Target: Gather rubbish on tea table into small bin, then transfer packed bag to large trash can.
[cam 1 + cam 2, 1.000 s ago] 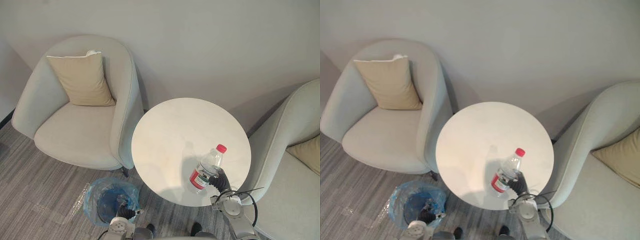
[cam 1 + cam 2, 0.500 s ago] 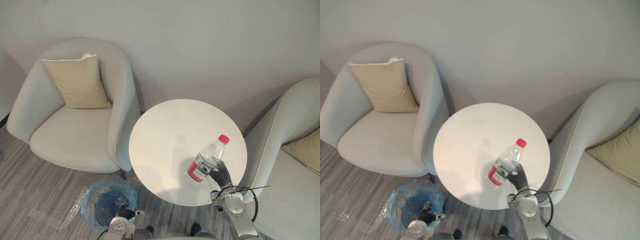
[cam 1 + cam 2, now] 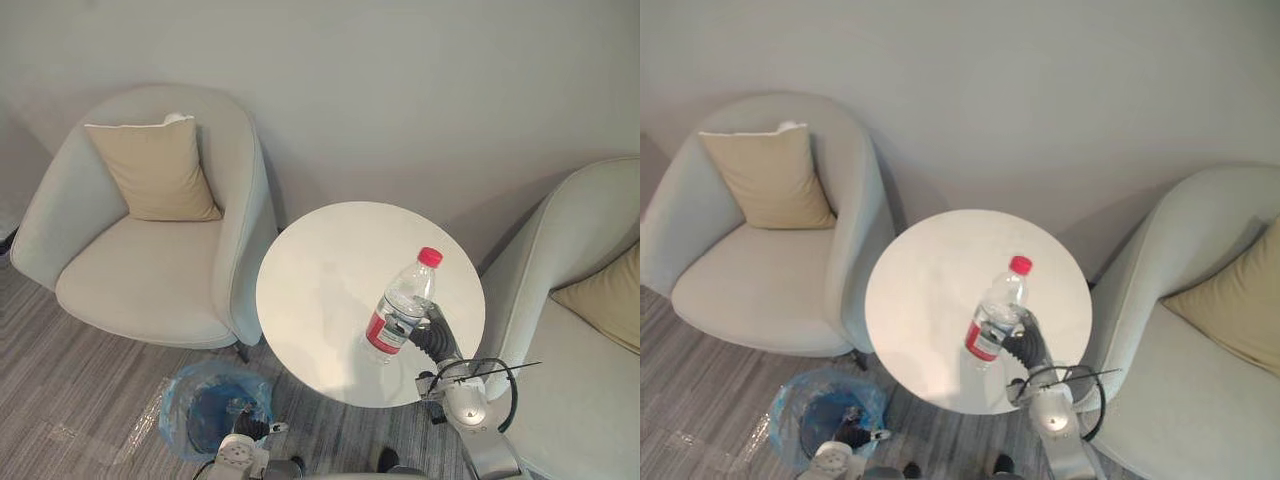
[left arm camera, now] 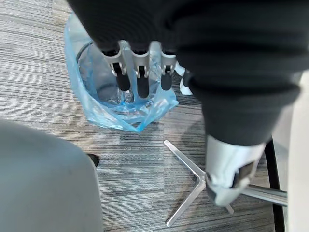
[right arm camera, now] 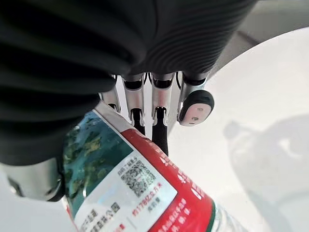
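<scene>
Left eye view: you look down on a round white bench point(image 3: 320, 290) with a pale armchair point(image 3: 150, 280) on its left. The right hand point(image 3: 432, 338) reaches in from the lower right, its fingers wrapped round a clear plastic bottle point(image 3: 402, 305) with a red cap and red label. The bottle tilts above the near right part of the bench.

Right eye view: the small bin point(image 3: 785, 420), lined with a blue bag, stands on the floor just off the bench's near left edge. The left hand point(image 3: 853, 437) is over it.

Left wrist view: the left hand's fingers point(image 4: 137, 79) hang straight and slack above the bin's open mouth, holding nothing.

Right wrist view: the right hand's fingers point(image 5: 145, 96) curl tightly against the bottle's label.

You appear to be in the gathering step, with the bottle grasped but not yet binned. The next move calls for carrying it left past the bench edge and down over the bin. Move the left hand clear of the mouth before you loosen the right hand's fingers.
</scene>
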Robot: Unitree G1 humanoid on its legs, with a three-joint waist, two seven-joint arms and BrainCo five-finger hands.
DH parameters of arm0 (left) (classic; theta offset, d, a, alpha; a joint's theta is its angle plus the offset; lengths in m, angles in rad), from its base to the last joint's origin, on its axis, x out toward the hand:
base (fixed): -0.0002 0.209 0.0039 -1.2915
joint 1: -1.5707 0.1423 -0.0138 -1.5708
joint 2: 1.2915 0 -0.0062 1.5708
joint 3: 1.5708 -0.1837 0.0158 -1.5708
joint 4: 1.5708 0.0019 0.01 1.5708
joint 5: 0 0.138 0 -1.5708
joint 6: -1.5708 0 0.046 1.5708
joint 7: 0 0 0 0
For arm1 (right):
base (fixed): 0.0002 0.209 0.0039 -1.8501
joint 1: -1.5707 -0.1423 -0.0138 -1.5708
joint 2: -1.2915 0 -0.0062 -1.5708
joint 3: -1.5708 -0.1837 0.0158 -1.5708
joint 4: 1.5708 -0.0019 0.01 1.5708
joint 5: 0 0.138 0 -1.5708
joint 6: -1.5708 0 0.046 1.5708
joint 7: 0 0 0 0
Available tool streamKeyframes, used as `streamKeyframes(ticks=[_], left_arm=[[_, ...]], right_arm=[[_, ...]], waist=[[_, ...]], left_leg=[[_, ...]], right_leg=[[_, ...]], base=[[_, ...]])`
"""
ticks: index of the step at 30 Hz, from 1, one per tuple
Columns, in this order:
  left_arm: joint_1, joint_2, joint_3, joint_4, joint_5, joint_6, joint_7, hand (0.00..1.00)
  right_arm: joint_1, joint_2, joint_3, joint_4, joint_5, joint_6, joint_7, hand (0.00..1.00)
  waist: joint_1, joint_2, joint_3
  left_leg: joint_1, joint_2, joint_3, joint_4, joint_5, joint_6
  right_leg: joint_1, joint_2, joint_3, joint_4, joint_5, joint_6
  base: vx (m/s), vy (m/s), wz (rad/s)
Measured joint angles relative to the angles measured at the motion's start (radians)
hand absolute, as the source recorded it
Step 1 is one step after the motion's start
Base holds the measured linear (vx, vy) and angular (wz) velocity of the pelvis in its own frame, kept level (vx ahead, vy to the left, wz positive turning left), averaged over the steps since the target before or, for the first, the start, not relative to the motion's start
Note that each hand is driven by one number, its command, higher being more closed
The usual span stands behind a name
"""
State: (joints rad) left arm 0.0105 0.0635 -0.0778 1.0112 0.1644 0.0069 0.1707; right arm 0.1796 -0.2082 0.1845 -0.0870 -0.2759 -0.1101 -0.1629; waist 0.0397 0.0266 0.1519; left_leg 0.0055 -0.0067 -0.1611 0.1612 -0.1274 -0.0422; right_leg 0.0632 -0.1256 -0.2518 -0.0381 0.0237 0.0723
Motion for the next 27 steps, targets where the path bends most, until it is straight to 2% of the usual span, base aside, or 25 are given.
streamKeyframes(ticks=[3,5,6,7,8,9,10,11,12,14,15,18,19,21,22,23,24,25,27], left_arm=[[-0.017,-0.012,0.021,-0.012,0.002,-0.001,0.0,0.0],[-0.016,-0.013,0.017,-0.016,0.003,0.0,0.001,0.0],[-0.014,-0.008,0.004,-0.016,0.007,0.003,-0.001,0.0],[-0.015,-0.014,0.001,-0.014,0.01,0.004,0.0,0.0],[-0.014,-0.014,-0.003,-0.007,0.011,0.007,0.0,0.0],[-0.011,-0.013,-0.022,0.009,0.013,0.009,-0.001,0.0],[-0.005,-0.014,-0.042,0.022,0.013,0.009,0.0,0.0],[-0.005,-0.015,-0.055,0.023,0.013,0.01,-0.001,0.0],[-0.01,-0.007,-0.067,0.02,0.014,0.014,-0.002,0.0],[-0.022,0.011,-0.067,0.019,0.015,0.009,-0.001,0.0],[-0.02,0.022,-0.061,0.019,0.01,0.007,0.0,0.0],[-0.015,0.014,-0.015,0.02,0.005,0.007,0.001,0.0],[-0.012,0.008,0.007,0.019,-0.002,0.007,0.002,0.0],[-0.005,-0.003,0.03,0.018,-0.01,0.007,0.001,0.0],[-0.002,-0.007,0.043,0.013,-0.01,0.008,0.001,0.0],[0.003,-0.006,0.051,0.007,-0.01,0.009,0.0,0.0],[0.013,-0.003,0.073,-0.006,-0.01,0.009,0.001,0.0],[0.017,-0.018,0.084,-0.007,-0.009,0.012,0.002,0.0],[0.019,-0.03,0.089,0.002,-0.009,0.022,0.001,0.0]], right_arm=[[-0.054,-0.006,0.02,-0.006,0.0,0.0,-0.011,1.0],[-0.068,-0.005,0.024,-0.006,0.0,0.001,-0.015,1.0],[-0.069,-0.005,0.02,-0.004,-0.001,-0.001,-0.017,1.0],[-0.07,-0.011,0.003,0.009,-0.001,0.0,-0.017,1.0],[-0.066,-0.008,-0.016,0.025,-0.001,0.002,-0.02,1.0],[-0.05,-0.004,-0.033,0.033,-0.007,0.01,-0.029,1.0],[-0.037,-0.001,-0.067,0.046,-0.025,0.017,-0.042,1.0],[-0.036,0.003,-0.086,0.062,-0.038,0.02,-0.051,1.0],[-0.045,0.016,-0.112,0.117,-0.04,0.026,-0.062,1.0],[-0.053,0.044,-0.112,0.198,-0.061,0.049,-0.066,1.0],[-0.046,0.058,-0.101,0.236,-0.077,0.061,-0.064,1.0],[-0.036,0.061,-0.045,0.266,-0.079,0.074,-0.051,1.0],[-0.028,0.065,-0.029,0.265,-0.079,0.075,-0.047,1.0],[-0.026,0.08,-0.022,0.265,-0.078,0.075,-0.042,1.0],[-0.025,0.086,-0.022,0.263,-0.078,0.074,-0.041,1.0],[-0.02,0.089,-0.023,0.26,-0.078,0.074,-0.041,1.0],[-0.011,0.092,-0.025,0.258,-0.078,0.071,-0.041,1.0],[-0.008,0.086,-0.026,0.259,-0.078,0.073,-0.04,1.0],[-0.006,0.081,-0.031,0.261,-0.078,0.074,-0.04,1.0]], waist=[[0.005,0.013,0.011],[0.011,0.01,0.011],[0.007,-0.002,0.011],[0.004,0.001,0.013],[-0.003,0.004,0.011],[-0.016,0.007,0.009],[-0.044,0.016,0.004],[-0.054,0.021,0.002],[-0.053,0.007,0.008],[-0.042,-0.033,0.031],[-0.039,-0.041,0.035],[-0.039,-0.03,0.044],[-0.039,-0.022,0.048],[-0.04,0.006,0.047],[-0.04,0.002,0.044],[-0.04,0.004,0.042],[-0.038,-0.019,0.024],[-0.031,0.002,0.008],[-0.031,0.019,-0.002]], left_leg=[[-0.158,0.012,0.044,0.2,0.002,0.002],[-0.142,0.018,0.041,0.128,0.048,-0.016],[-0.106,0.025,0.052,0.064,0.056,-0.043],[-0.103,0.037,0.09,0.187,-0.016,-0.05],[-0.081,0.042,0.104,0.221,-0.041,-0.058],[-0.037,0.049,0.123,0.197,-0.052,-0.06],[0.035,0.062,0.128,0.063,-0.056,-0.063],[0.052,0.072,0.128,-0.01,-0.054,-0.06],[0.073,0.067,0.136,-0.089,-0.036,-0.049],[0.075,0.043,0.153,-0.105,-0.009,-0.034],[0.078,0.031,0.172,-0.101,-0.005,-0.028],[0.081,0.007,0.222,-0.066,-0.014,-0.003],[0.08,0.008,0.23,-0.054,-0.026,0.013],[0.064,0.031,0.228,-0.049,-0.024,0.01],[0.058,0.041,0.203,-0.049,-0.02,0.003],[0.05,0.041,0.19,-0.049,-0.02,0.001],[0.029,0.033,0.164,-0.048,-0.015,-0.011],[0.02,0.049,0.147,-0.06,-0.004,-0.03],[0.013,0.074,0.118,-0.089,0.022,-0.057]], right_leg=[[-0.093,0.014,0.038,0.091,-0.027,-0.032],[-0.116,0.015,0.045,0.107,-0.032,-0.049],[-0.135,-0.01,0.025,0.102,-0.016,-0.052],[-0.141,-0.009,0.015,0.112,-0.013,-0.059],[-0.137,-0.009,0.01,0.115,-0.01,-0.061],[-0.136,-0.006,0.005,0.115,-0.005,-0.059],[-0.143,0.007,-0.007,0.115,0.006,-0.057],[-0.16,0.016,-0.014,0.121,0.012,-0.055],[-0.191,0.014,-0.006,0.134,0.027,-0.05],[-0.205,-0.003,0.022,0.131,0.056,-0.039],[-0.201,-0.012,0.043,0.124,0.07,-0.028],[-0.204,-0.032,0.089,0.136,0.074,0.0],[-0.207,-0.031,0.106,0.151,0.052,0.003],[-0.254,-0.013,0.147,0.318,-0.008,-0.042],[-0.254,0.011,0.187,0.413,-0.087,-0.045],[-0.246,0.018,0.212,0.419,-0.116,-0.034],[-0.229,0.023,0.241,0.364,-0.172,-0.02],[-0.226,0.039,0.213,0.326,-0.16,-0.027],[-0.21,0.062,0.183,0.284,-0.143,-0.034]], base=[[-0.19,-0.035,0.12],[-0.17,-0.07,0.13],[-0.19,-0.046,0.11],[-0.15,-0.042,0.13],[-0.13,-0.033,0.12],[-0.07,0.014,0.33],[-0.14,0.067,0.38],[-0.19,0.105,0.31],[-0.18,0.072,0.07],[-0.22,0.056,-0.25],[-0.23,0.069,-0.41],[-0.22,0.094,-0.43],[-0.13,0.033,-0.1],[-0.1,-0.019,0.12],[-0.05,-0.076,0.38],[-0.01,-0.144,0.55],[0.02,-0.171,0.48],[0.04,-0.167,0.43],[0.09,-0.145,0.39]])
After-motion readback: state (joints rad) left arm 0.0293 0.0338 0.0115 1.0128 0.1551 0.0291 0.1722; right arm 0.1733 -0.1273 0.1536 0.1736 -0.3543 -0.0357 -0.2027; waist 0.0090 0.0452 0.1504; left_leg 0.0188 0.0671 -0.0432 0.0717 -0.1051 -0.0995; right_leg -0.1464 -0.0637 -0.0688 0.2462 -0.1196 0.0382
